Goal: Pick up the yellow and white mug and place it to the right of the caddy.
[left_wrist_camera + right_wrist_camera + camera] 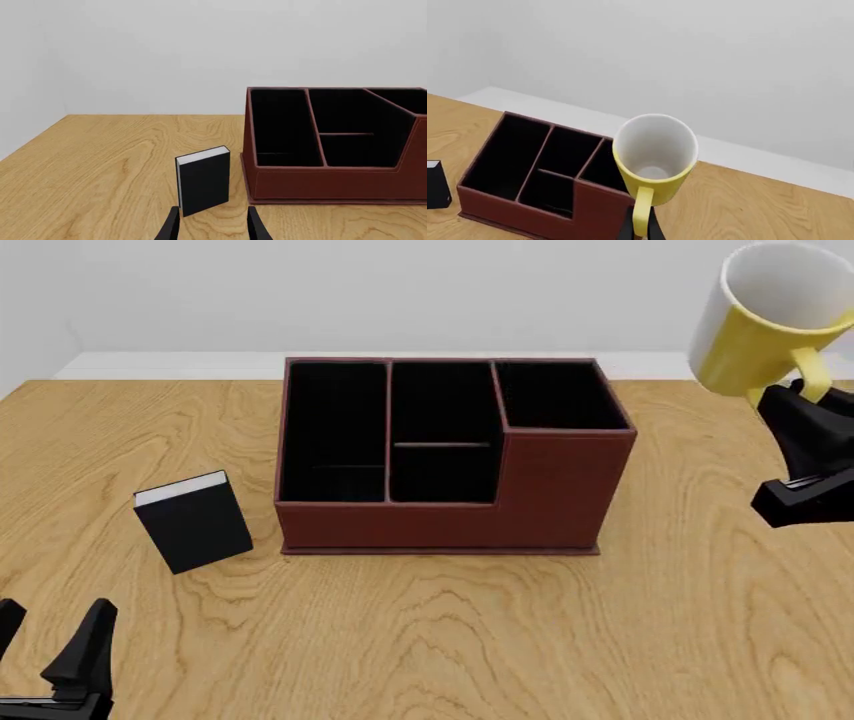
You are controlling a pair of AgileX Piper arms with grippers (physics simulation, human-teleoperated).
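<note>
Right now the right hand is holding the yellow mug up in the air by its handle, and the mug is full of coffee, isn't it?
Not quite. The right hand does hold the yellow mug in the air by its handle, to the right of the brown box, but the mug is empty: the right wrist view looks straight into its bare white inside.

caddy (454, 495): on the table (441, 640), mid-width, 3 sections
book (195, 521): upright, left of the caddy, near, apart
mug (774, 320): right of the caddy, raised off the table, tilted
left gripper (54, 660): nearer than the caddy, leftward
</note>
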